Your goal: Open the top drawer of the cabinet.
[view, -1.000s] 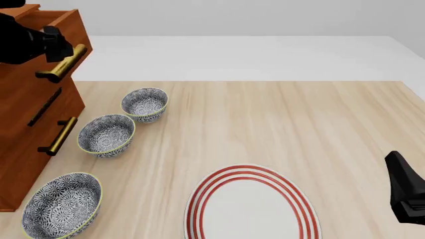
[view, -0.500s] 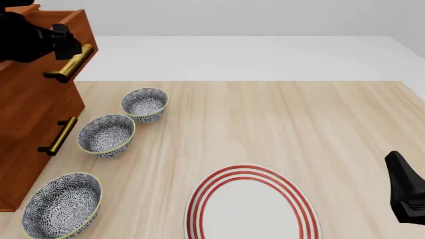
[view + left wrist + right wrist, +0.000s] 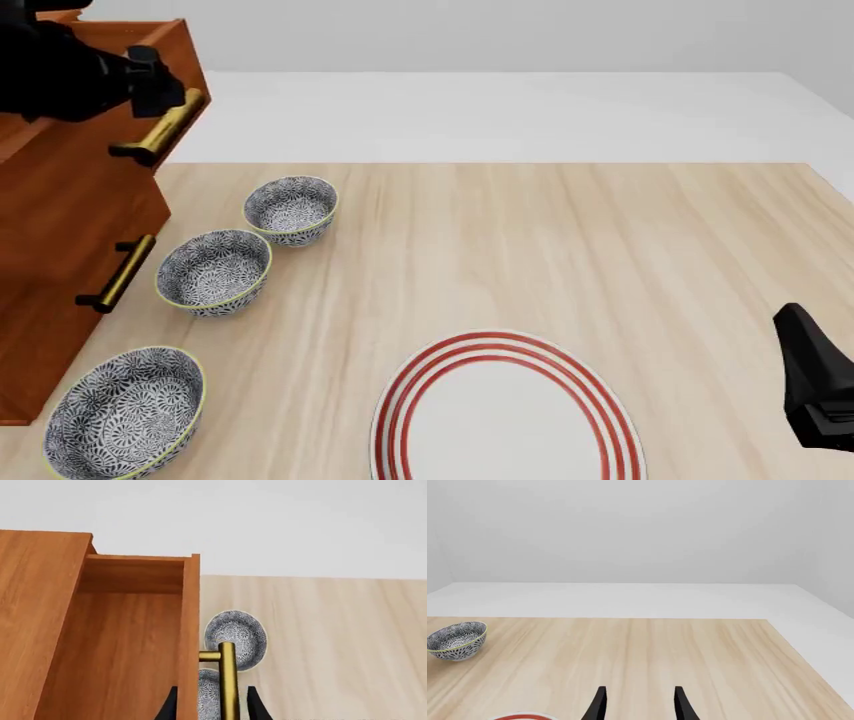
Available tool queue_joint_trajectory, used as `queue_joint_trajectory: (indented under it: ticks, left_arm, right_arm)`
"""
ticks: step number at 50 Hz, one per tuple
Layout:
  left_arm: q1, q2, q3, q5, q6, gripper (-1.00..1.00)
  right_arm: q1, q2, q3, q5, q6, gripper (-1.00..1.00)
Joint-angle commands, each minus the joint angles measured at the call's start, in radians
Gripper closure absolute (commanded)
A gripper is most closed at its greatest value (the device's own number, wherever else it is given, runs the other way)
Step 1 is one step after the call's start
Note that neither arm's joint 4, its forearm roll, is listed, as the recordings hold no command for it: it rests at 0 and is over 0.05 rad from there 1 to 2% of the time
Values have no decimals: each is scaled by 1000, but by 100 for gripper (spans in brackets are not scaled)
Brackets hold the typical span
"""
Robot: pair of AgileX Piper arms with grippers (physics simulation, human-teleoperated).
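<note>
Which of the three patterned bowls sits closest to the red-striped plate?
The near patterned bowl, at the table's front edge beside the reddish-brown wooden cabinet; the other two sit farther back from the red-striped white plate.

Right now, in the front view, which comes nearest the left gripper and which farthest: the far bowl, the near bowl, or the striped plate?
1. Far bowl, just below the left gripper.
2. Near bowl, at the front-left table edge.
3. Striped plate, front centre.

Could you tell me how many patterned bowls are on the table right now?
3, in a row beside the cabinet: the far bowl, the middle bowl and the near bowl. Others could be hidden behind the cabinet.
</note>
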Motion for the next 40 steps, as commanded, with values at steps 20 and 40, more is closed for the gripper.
queue_joint_trajectory:
  ticks: [20, 40]
  left_arm:
    - [-65, 126, 49, -15, 42, -100]
    - [-105, 166, 46, -33, 21, -100]
  right_arm:
    - [0, 0, 0, 0, 0, -100]
    - [0, 0, 0, 0, 0, -100]
